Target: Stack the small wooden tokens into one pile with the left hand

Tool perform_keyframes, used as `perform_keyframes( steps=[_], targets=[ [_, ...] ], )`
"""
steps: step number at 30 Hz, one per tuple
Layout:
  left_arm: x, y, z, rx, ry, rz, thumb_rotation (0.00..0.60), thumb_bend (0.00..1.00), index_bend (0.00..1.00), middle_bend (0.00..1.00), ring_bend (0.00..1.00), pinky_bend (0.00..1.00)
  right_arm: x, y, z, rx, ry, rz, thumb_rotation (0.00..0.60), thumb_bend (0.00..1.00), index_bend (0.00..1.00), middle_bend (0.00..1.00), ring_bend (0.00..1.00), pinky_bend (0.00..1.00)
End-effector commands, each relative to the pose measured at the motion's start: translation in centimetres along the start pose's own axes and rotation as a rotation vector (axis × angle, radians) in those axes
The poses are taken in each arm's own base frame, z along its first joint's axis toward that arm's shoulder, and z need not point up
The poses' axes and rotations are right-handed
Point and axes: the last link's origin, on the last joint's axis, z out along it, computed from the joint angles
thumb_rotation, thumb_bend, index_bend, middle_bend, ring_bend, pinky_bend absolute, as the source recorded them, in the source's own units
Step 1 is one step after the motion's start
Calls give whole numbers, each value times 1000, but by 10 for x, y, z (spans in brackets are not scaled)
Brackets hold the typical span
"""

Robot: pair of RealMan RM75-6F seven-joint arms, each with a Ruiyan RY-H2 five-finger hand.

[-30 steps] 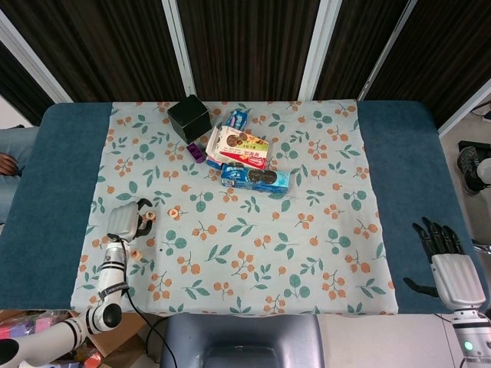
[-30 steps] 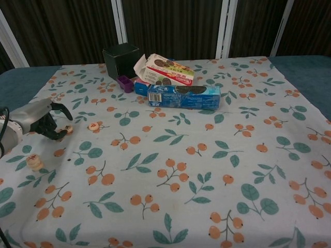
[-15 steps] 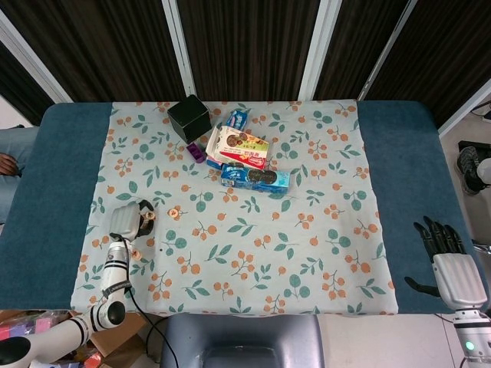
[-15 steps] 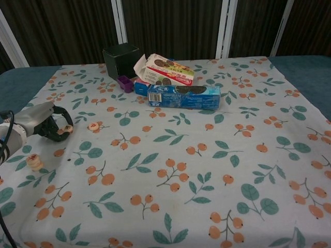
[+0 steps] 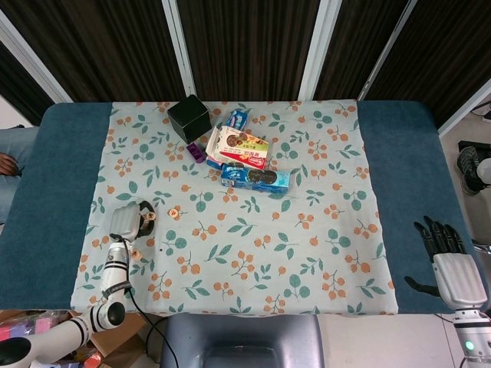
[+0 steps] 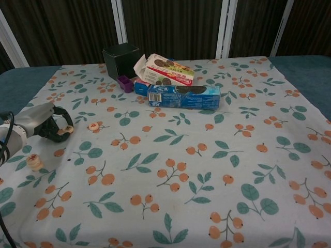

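My left hand point(image 5: 126, 221) point(image 6: 43, 124) lies low over the left side of the floral cloth, its fingers curled round a small round wooden token point(image 5: 150, 218) point(image 6: 64, 130) that it pinches at the fingertips. A second token point(image 5: 175, 212) point(image 6: 93, 125) lies flat on the cloth just to the right of that hand. A short pile of tokens point(image 5: 136, 254) point(image 6: 34, 162) stands nearer the front edge, below the hand. My right hand point(image 5: 449, 257) hovers far off above the blue table edge at the right, fingers apart and holding nothing.
At the back middle stand a black box point(image 5: 189, 117) point(image 6: 122, 60), a small purple piece point(image 6: 124, 82), a red-and-white biscuit box point(image 5: 242, 146) point(image 6: 166, 70) and a blue biscuit pack point(image 5: 255, 178) point(image 6: 184, 95). The floral cloth point(image 5: 307, 253) covers the blue table point(image 5: 54, 176).
The left hand's fingers, spread over the token a second ago, have curled in around it. The hand has shifted slightly. The right hand has not moved.
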Motion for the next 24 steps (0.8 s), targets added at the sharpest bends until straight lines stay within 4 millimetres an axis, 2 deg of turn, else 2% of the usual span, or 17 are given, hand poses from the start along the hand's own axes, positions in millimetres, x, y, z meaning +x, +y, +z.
perform_keyframes(
  steps=[1, 7, 13, 18, 24],
  targets=[
    [0, 0, 0, -1, 3, 0, 600, 414, 474, 1000, 1000, 1000, 0, 0, 0, 0, 0, 0, 600, 148, 0, 0, 0, 0],
    [6, 1, -2, -13, 29, -15, 600, 412, 501, 1000, 1000, 1000, 0, 0, 0, 0, 1, 0, 600, 148, 0, 0, 0, 0],
    [30, 4, -17, -68, 91, -50, 600, 412, 509, 1000, 1000, 1000, -1, 0, 0, 4, -2, -3, 600, 147, 0, 0, 0, 0],
    [51, -2, -47, -142, 105, -53, 600, 415, 506, 1000, 1000, 1000, -2, -2, 0, 7, -5, -9, 600, 147, 0, 0, 0, 0],
    [55, -16, -80, -171, 76, -43, 600, 413, 503, 1000, 1000, 1000, -4, -4, -1, 16, -17, -13, 600, 148, 0, 0, 0, 0]
  ],
)
